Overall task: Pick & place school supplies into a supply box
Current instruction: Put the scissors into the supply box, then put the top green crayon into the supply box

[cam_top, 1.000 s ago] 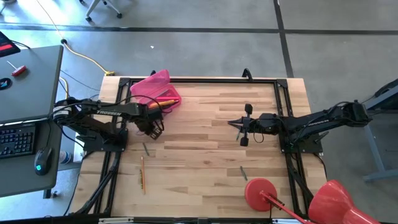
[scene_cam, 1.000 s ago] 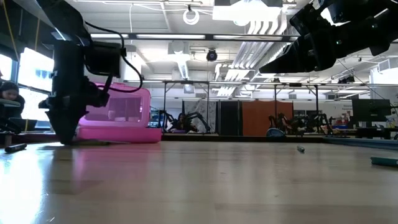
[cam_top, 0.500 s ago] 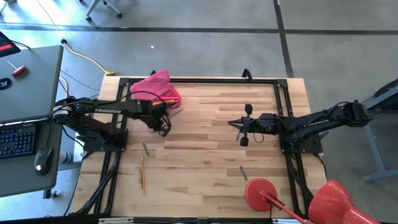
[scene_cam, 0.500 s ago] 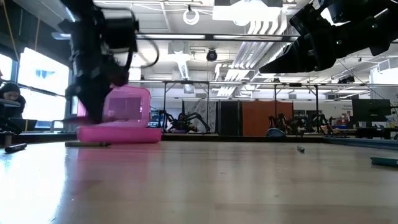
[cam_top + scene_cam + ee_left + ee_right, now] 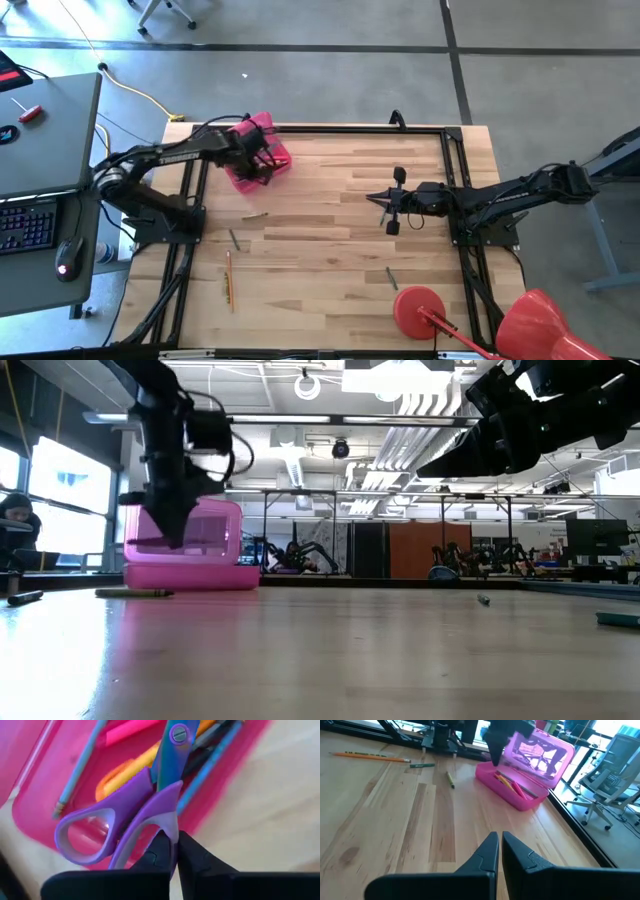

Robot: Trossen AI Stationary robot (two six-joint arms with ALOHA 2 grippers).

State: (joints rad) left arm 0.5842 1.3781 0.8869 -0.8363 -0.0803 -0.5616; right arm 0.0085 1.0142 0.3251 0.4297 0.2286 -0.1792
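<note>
Fingers (image 5: 170, 851) pinch scissors (image 5: 135, 810) over box (image 5: 35, 795)

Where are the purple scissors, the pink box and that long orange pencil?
scissors (image 5: 125, 815): left wrist view, purple handle.
pink box (image 5: 512, 795): right wrist view, front wall.
orange pencil (image 5: 229, 278): high view, mid-shaft.

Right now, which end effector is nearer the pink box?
The left. The left end effector hangs right over the pink box, holding the purple scissors above it. The right end effector waits mid-table, well away from the box.
</note>
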